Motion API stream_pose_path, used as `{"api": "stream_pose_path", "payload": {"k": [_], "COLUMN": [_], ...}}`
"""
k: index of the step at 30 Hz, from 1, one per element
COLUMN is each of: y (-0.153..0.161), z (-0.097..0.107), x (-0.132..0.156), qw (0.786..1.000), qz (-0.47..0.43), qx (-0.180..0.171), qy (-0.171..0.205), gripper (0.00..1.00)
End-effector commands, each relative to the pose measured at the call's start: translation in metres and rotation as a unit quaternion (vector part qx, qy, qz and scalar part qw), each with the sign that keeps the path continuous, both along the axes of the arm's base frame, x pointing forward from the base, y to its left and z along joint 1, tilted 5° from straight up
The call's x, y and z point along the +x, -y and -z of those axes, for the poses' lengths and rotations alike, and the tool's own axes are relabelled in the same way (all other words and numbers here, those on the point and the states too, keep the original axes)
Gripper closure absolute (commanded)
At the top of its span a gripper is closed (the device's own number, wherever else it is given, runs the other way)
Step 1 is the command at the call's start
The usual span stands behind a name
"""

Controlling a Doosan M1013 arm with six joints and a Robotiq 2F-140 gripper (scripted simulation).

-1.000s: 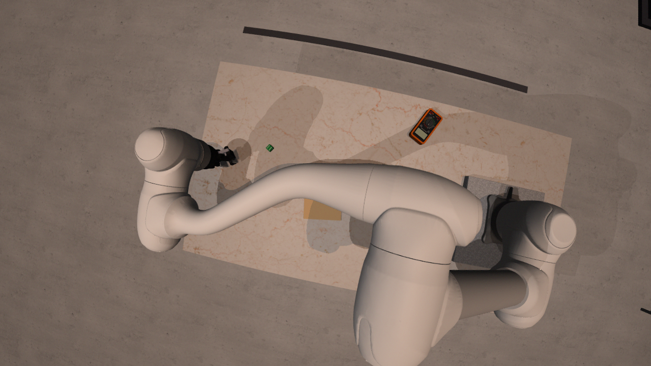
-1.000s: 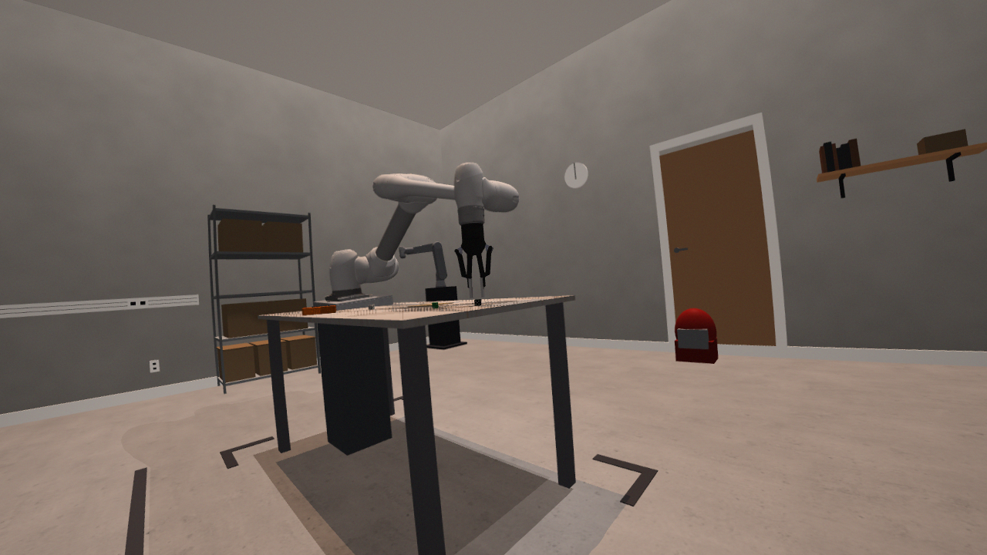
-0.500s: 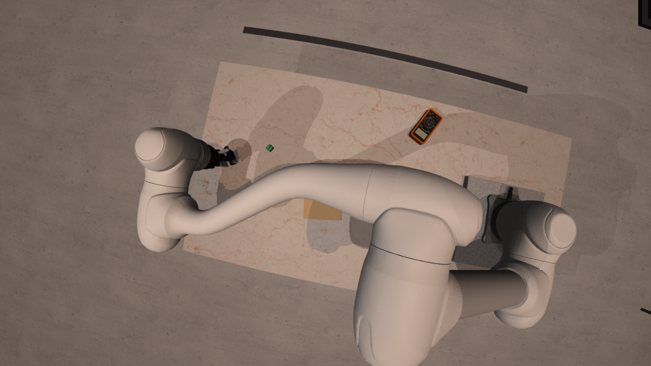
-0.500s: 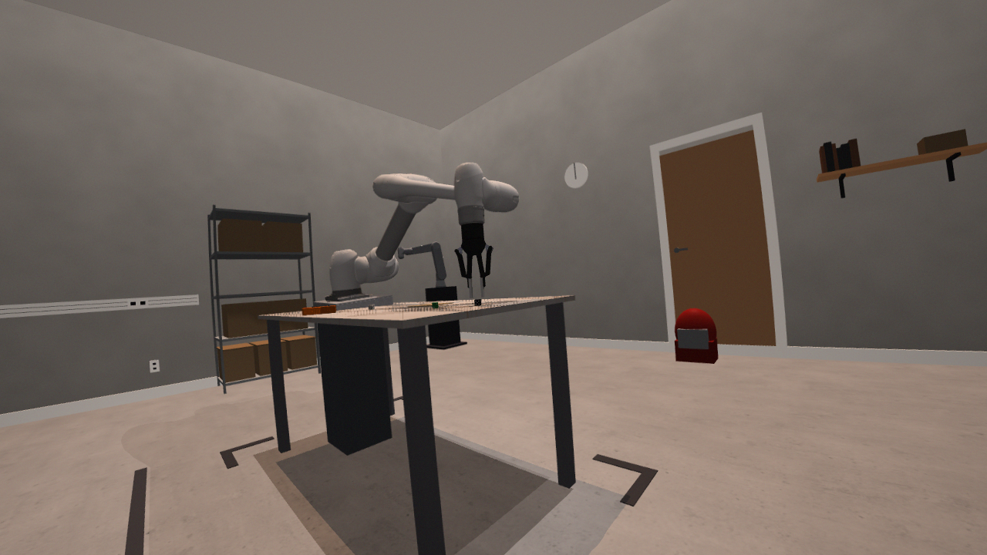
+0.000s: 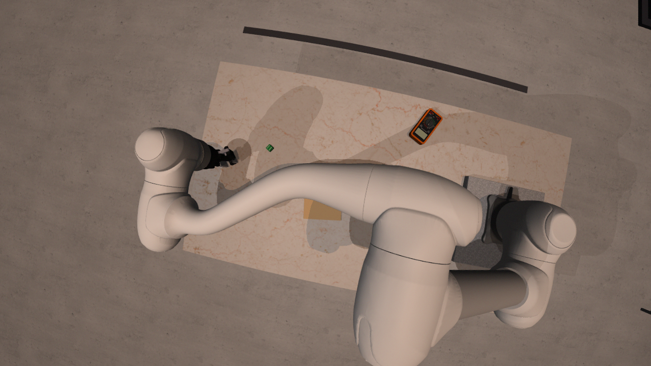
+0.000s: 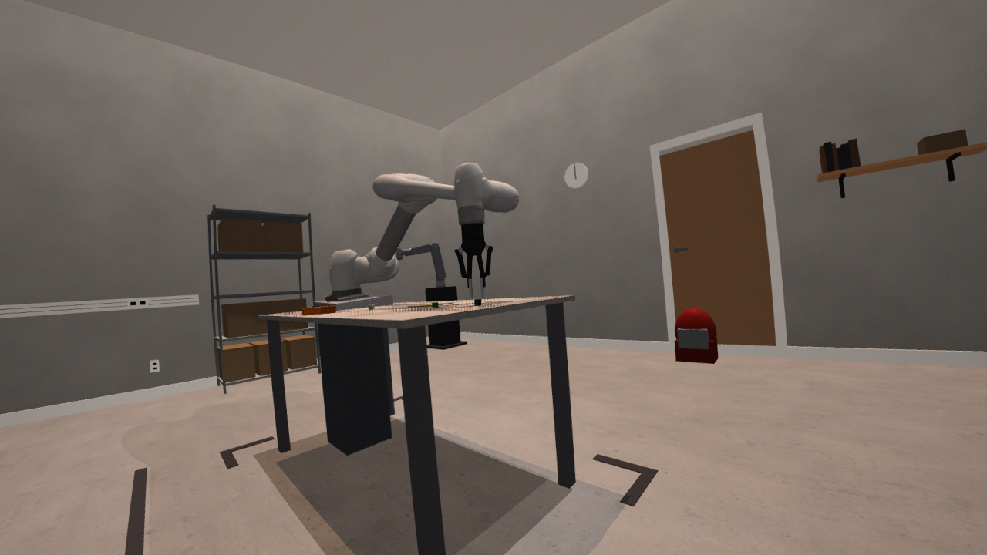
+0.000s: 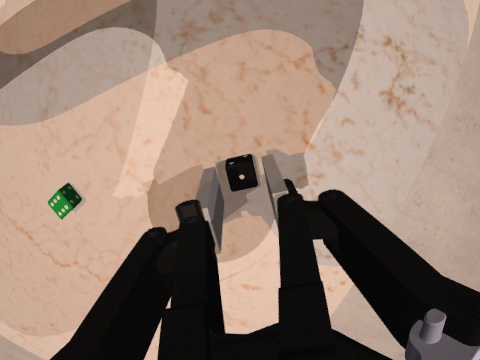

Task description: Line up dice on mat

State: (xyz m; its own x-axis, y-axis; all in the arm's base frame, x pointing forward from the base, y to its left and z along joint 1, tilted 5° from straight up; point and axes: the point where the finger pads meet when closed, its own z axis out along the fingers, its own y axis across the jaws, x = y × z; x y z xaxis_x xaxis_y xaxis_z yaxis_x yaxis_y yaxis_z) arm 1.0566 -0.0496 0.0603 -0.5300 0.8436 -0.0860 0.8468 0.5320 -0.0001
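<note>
jaws stood partly open astride the black die, gripping nothing, the green die apart on the table; the step appeared to be grasping, next requiring level closure.

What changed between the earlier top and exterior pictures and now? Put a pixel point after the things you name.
Nothing visibly changed: the hand [image 5: 232, 156] [image 6: 476, 285] [image 7: 242, 179] stays low over the black die [image 6: 477, 302] [image 7: 242, 175], and I see nothing newly gripped or released. The green die [image 5: 269, 148] [image 6: 434, 304] [image 7: 64, 201] and meter [image 5: 425, 126] [image 6: 318, 310] stayed put too. The wrist view has no earlier picture to compare.
</note>
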Motion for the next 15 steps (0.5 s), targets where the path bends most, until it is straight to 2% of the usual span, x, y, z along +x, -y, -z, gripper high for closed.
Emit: {"api": "stream_pose_path", "payload": {"k": [1, 15], "y": [0.000, 0.001], "z": [0.000, 0.017], "x": [0.000, 0.001], "qw": [1.000, 1.000], "qz": [0.000, 0.000], "qx": [0.000, 0.000], "qy": [0.001, 0.001], "gripper": [0.71, 0.71]}}
